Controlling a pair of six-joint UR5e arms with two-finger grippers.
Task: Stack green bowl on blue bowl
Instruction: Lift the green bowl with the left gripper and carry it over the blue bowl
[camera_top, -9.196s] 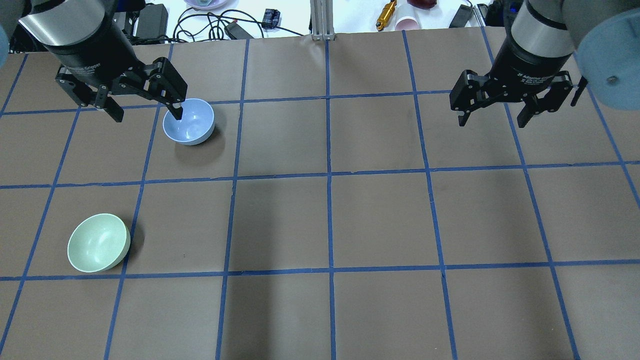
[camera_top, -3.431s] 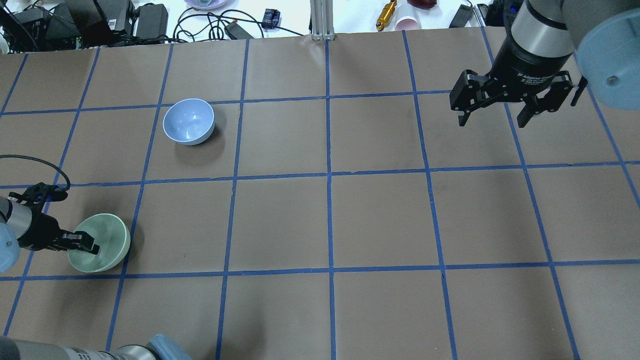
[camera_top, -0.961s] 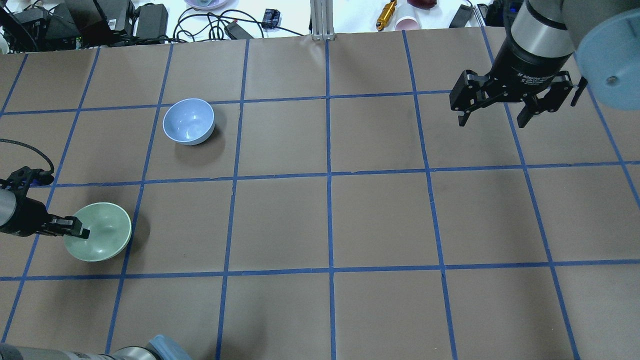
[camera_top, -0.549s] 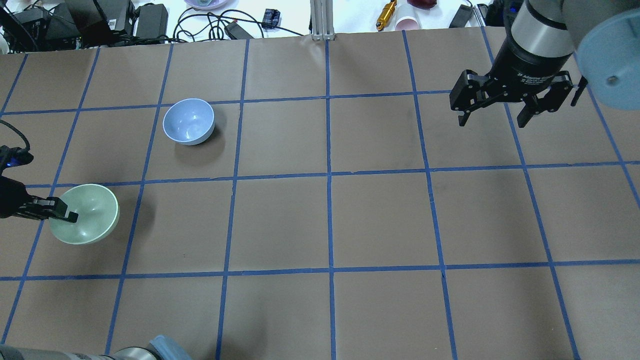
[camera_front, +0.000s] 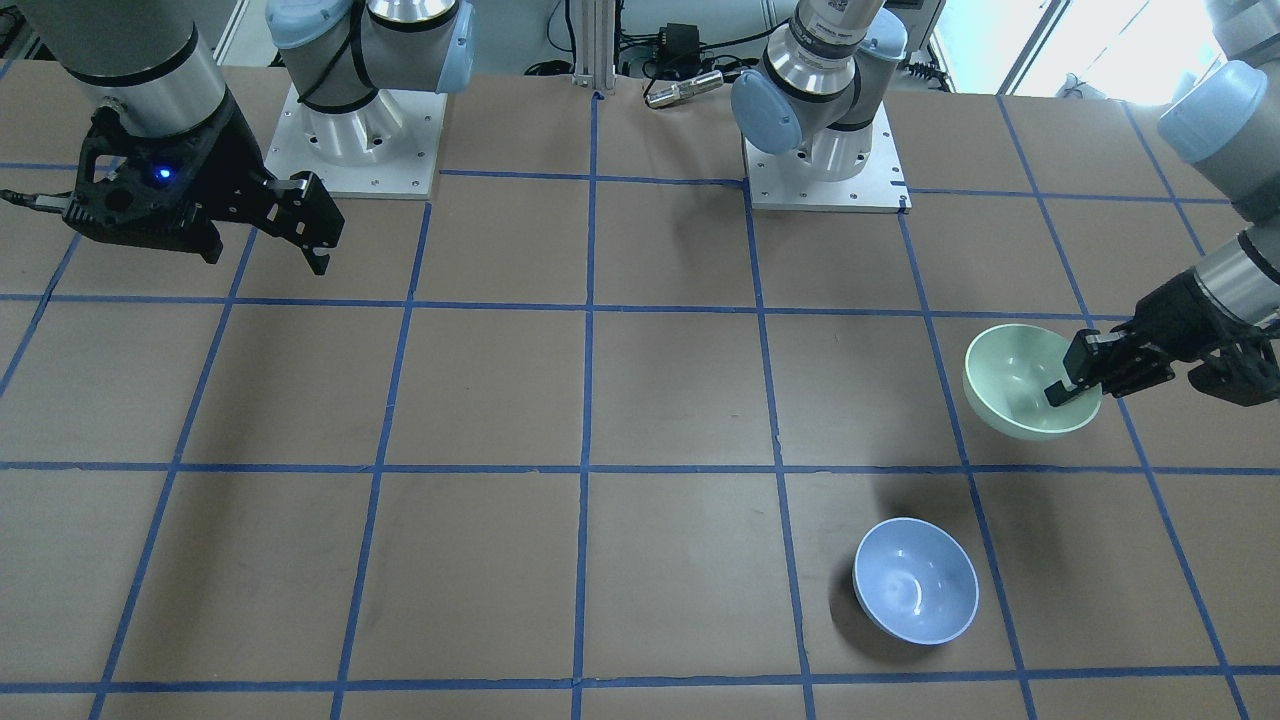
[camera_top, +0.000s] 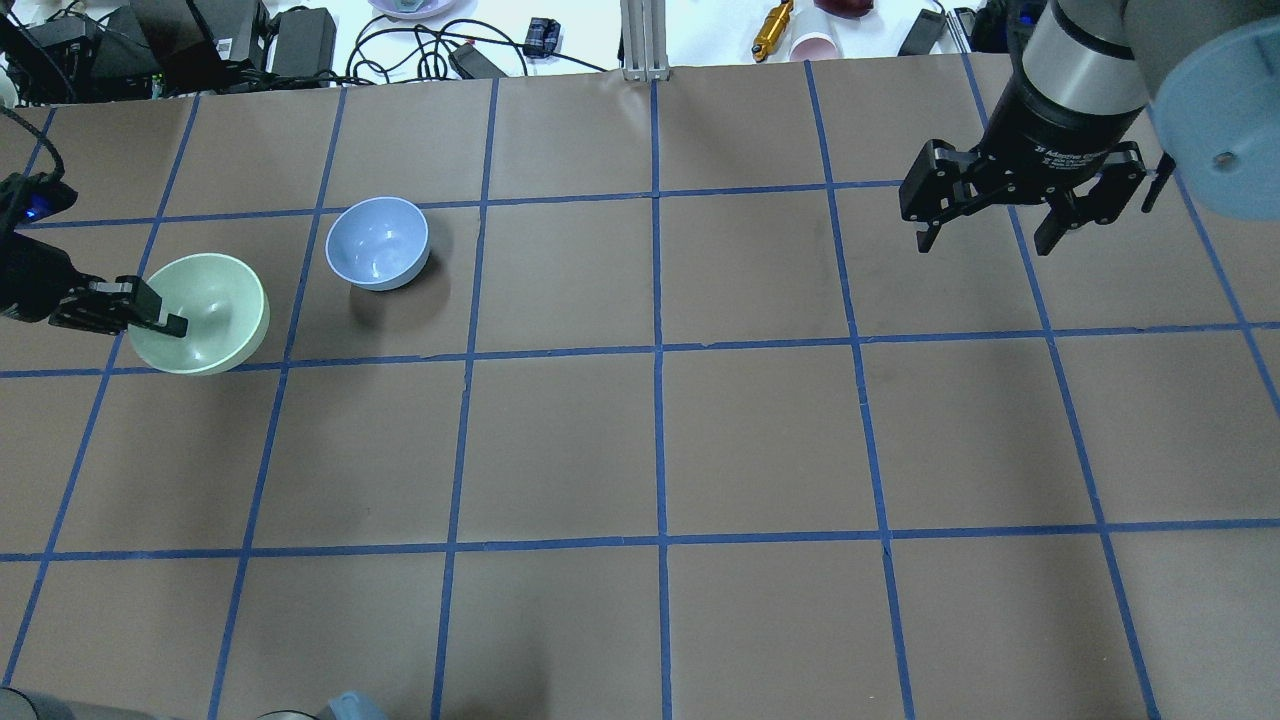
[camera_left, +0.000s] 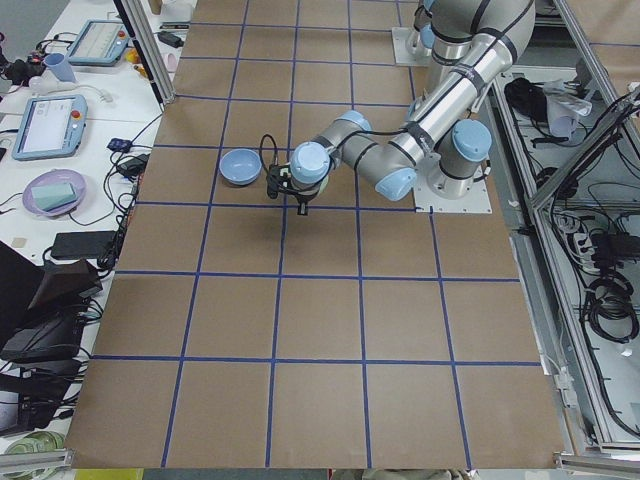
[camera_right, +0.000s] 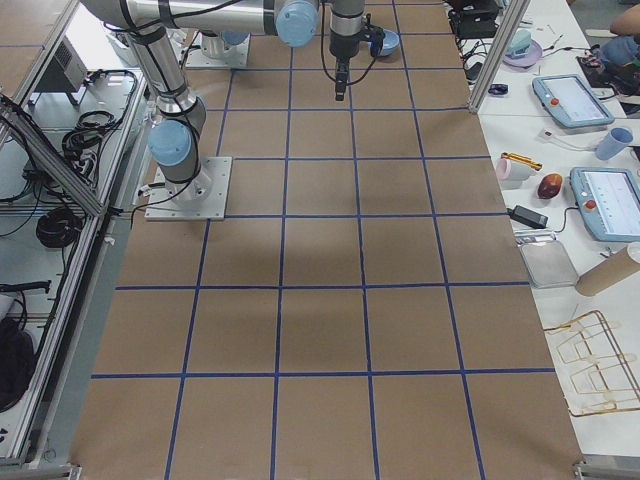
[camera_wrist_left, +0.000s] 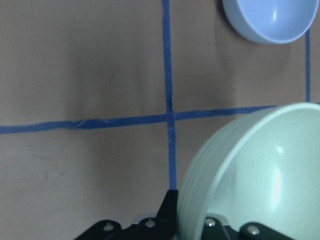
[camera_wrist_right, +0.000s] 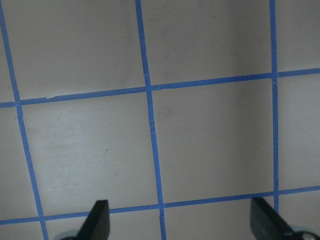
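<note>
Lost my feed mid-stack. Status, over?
Left gripper shut on green bowl rim, bowl held aloft beside blue bowl. Right gripper open, holding nothing. Nothing between the two bowls.

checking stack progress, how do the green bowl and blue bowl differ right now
Colour: the green bowl is pale mint, the blue bowl light periwinkle.
Grip: the left tool is shut on the green bowl's rim; nothing touches the blue bowl.
Support: the green bowl appears lifted, while the blue bowl sits on the table.
Both are smooth, plain-rimmed, open side up and similar in size.
</note>
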